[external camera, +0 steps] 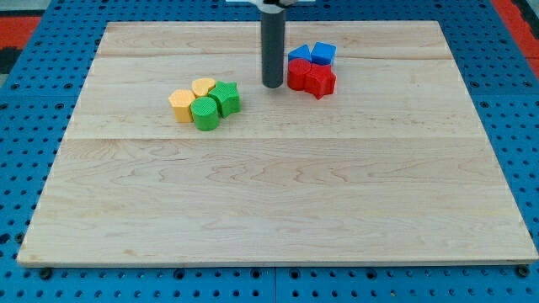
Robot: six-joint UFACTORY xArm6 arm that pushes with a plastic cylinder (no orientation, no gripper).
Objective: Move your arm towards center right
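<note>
My tip (272,85) is the lower end of a dark rod that comes down from the view's top centre. It rests on the wooden board (278,210) just left of a red cluster: a red round block (297,74) and a red star block (321,81). Behind them sit two blue blocks, one (298,54) on the left and one (323,53) on the right. To the tip's lower left lie a yellow heart block (203,86), a yellow hexagon block (181,104), a green star block (226,98) and a green round block (205,113).
The board lies on a blue perforated table (25,101) that surrounds it on all sides. A red area (21,21) shows at the view's top left corner.
</note>
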